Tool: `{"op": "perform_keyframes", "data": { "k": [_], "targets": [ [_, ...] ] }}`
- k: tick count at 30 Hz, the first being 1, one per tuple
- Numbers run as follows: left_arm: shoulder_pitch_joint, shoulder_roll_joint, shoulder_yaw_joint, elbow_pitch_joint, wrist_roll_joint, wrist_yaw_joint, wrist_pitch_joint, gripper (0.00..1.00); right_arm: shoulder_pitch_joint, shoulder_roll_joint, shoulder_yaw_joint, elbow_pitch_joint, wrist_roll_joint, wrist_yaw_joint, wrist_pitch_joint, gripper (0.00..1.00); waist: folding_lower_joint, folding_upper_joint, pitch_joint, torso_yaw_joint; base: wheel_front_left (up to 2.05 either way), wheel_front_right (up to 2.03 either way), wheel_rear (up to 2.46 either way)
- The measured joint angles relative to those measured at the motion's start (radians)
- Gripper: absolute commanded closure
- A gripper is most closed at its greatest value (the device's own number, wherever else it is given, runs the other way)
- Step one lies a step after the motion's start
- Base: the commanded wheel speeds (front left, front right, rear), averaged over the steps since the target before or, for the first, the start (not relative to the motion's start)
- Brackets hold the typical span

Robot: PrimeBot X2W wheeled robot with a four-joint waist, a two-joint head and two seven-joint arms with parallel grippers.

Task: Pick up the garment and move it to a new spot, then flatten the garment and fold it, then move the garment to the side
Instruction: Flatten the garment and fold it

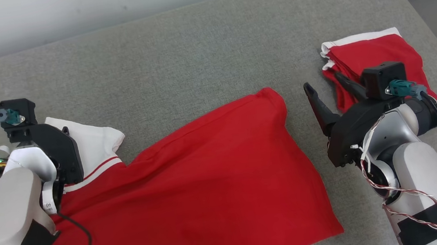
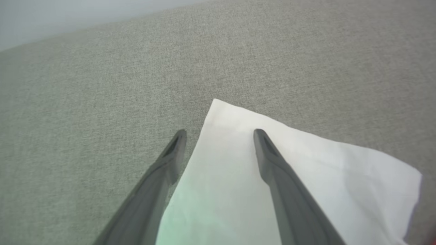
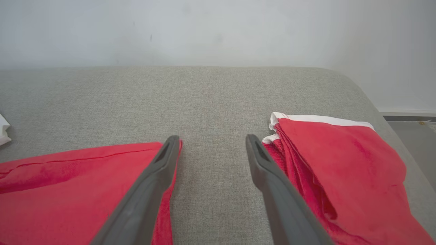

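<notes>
The back half of the grey cushion [image 1: 178,57] was bare, with lots of room to move. The big red shirt [image 1: 217,180] covered the front. A folded red pile [image 1: 375,55] sat at the right edge. A bare strip ran between them, and the right gripper [image 1: 322,80] hung over it, jaws wide apart. The left gripper [image 2: 220,133], spread wide too, was over the white sleeve [image 2: 306,163], bare cushion ahead. The wall [image 1: 106,8] closed off the far side.
</notes>
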Motion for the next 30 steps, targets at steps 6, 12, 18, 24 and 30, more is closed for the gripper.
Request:
{"op": "perform_keyframes", "data": {
  "k": [6, 12, 18, 24, 30],
  "targets": [
    [-0.023, 0.016, -0.007, 0.016, 0.008, 0.002, -0.001, 0.0, 0.0, 0.0, 0.019, 0.01, 0.01, 0.0, -0.009, 0.0, 0.0, 0.0, 0.02, -0.019, 0.0, 0.0, 0.0],
    [-0.023, 0.049, -0.011, 0.031, 0.004, -0.015, 0.028, 0.0, 0.001, 0.0, 0.046, 0.015, 0.016, 0.0, -0.016, 0.0, 0.0, -0.0001, 0.019, -0.034, 0.0, 0.0, 0.0],
    [-0.072, 0.077, -0.005, 0.021, 0.0, -0.019, 0.035, 0.0, 0.003, -0.007, 0.045, -0.01, 0.024, 0.0, -0.017, 0.0, -0.0002, -0.0001, 0.054, -0.046, 0.0, 0.0, 0.0],
    [-0.105, 0.079, -0.005, 0.026, -0.008, -0.028, 0.055, 0.07, 0.004, -0.008, 0.02, -0.04, 0.023, 0.0, -0.017, 0.0, -0.0001, -0.0001, 0.106, -0.043, 0.0, 0.0, 0.0],
    [-0.122, 0.072, -0.005, 0.031, -0.02, -0.047, 0.06, 0.0, 0.003, -0.002, 0.001, -0.044, 0.016, 0.0, -0.02, 0.0, -0.0001, -0.0001, 0.121, -0.016, 0.0, 0.0, 0.0]
  ]
}}
